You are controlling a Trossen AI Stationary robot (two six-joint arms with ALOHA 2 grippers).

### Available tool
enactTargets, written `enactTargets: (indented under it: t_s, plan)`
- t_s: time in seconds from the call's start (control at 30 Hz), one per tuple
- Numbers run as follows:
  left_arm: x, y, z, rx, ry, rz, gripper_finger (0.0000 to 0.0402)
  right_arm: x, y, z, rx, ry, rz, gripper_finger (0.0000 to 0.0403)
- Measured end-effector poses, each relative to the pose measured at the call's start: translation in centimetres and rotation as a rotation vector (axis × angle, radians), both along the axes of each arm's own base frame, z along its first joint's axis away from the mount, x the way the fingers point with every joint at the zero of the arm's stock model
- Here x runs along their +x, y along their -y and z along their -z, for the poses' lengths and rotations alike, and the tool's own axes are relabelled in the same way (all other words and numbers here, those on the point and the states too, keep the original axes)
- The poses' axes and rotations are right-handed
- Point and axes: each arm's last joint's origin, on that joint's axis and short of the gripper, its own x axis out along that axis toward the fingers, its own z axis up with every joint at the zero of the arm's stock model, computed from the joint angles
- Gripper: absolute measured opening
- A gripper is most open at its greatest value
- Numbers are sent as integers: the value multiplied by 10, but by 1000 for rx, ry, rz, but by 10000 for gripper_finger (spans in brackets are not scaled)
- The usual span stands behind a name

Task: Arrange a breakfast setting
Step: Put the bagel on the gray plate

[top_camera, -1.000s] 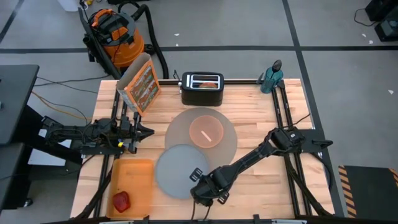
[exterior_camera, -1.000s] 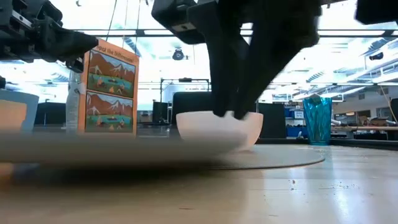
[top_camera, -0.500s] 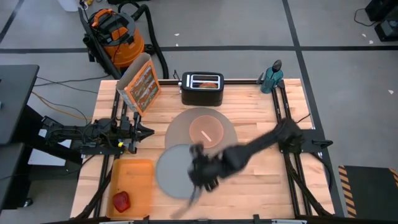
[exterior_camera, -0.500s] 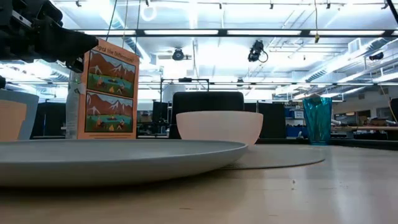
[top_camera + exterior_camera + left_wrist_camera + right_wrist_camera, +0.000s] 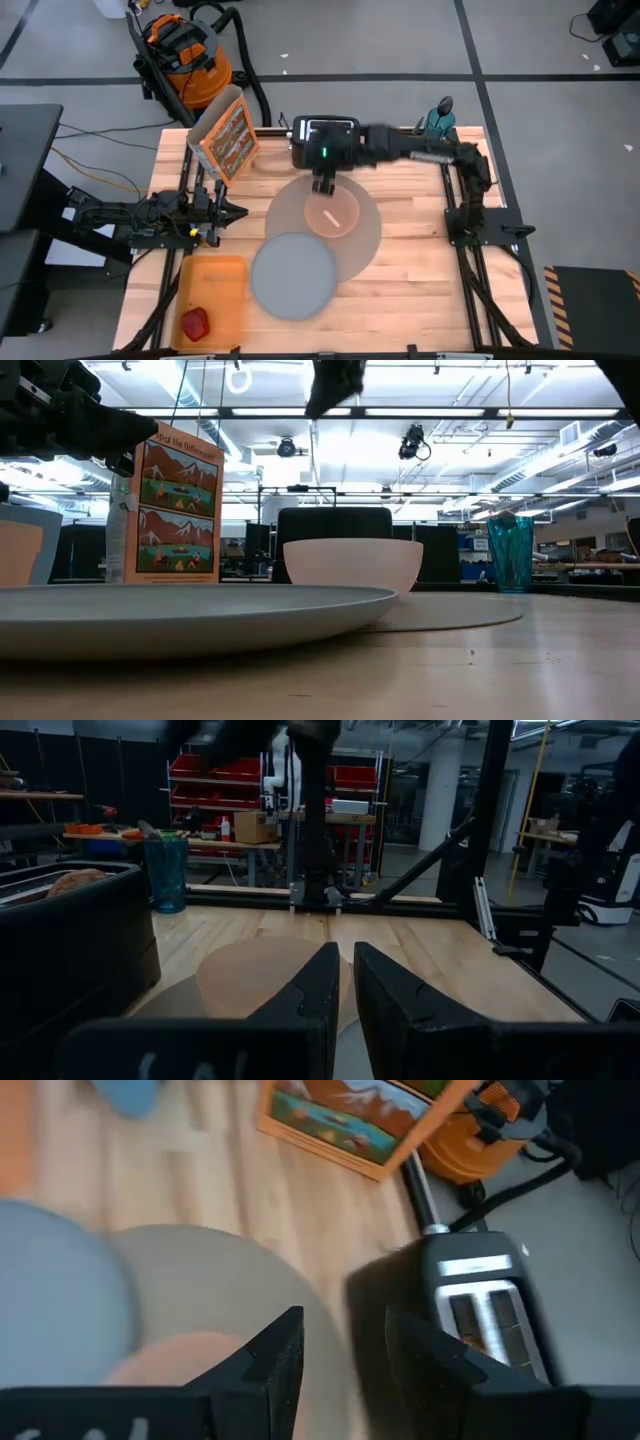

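Apple (image 5: 194, 323) sits in the orange tray (image 5: 213, 287) at front-left, left gripper (image 5: 236, 211) parked shut beside the cereal box (image 5: 229, 135). Plate (image 5: 293, 275) overlaps the mat (image 5: 325, 222); right gripper (image 5: 323, 186), jaws apart and empty, hangs above the bowl (image 5: 333, 212) by the toaster (image 5: 325, 141) and could clip either. Cup clearly visible at far right.

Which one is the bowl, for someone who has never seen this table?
Start at the black toaster at the table's far edge. In front of it lies a big round grey-brown mat, and the bowl sits on that mat. It is pink and deep, unlike the flat grey plate overlapping the mat's near edge.
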Motion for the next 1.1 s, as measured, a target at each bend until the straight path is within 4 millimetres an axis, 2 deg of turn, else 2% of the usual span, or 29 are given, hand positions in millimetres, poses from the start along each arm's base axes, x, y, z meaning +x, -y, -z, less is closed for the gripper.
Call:
enactTargets:
  t_s: [0.17, 0.23, 0.3, 0.4, 0.53, 0.7, 1.1]
  plan:
    - [0, 0, 0, 0, 0, 0, 43, -17, 81, 5, 19, -3, 44, 149]
    - [0, 0, 0, 0, 0, 0, 43, -28, 107, 6, 60, 13, 82, 149]
    - [0, 0, 0, 0, 0, 0, 43, -38, 126, 11, 102, 3, 128, 149]
    - [0, 0, 0, 0, 0, 0, 43, -51, 143, 22, 157, -45, 141, 149]
    - [0, 0, 0, 0, 0, 0, 43, -56, 153, 37, 240, -53, 114, 149]
    - [0, 0, 0, 0, 0, 0, 43, -51, 152, 58, 232, -76, 7, 148]
    - [0, 0, 0, 0, 0, 0, 43, -49, 153, 90, 227, -98, 15, 148]
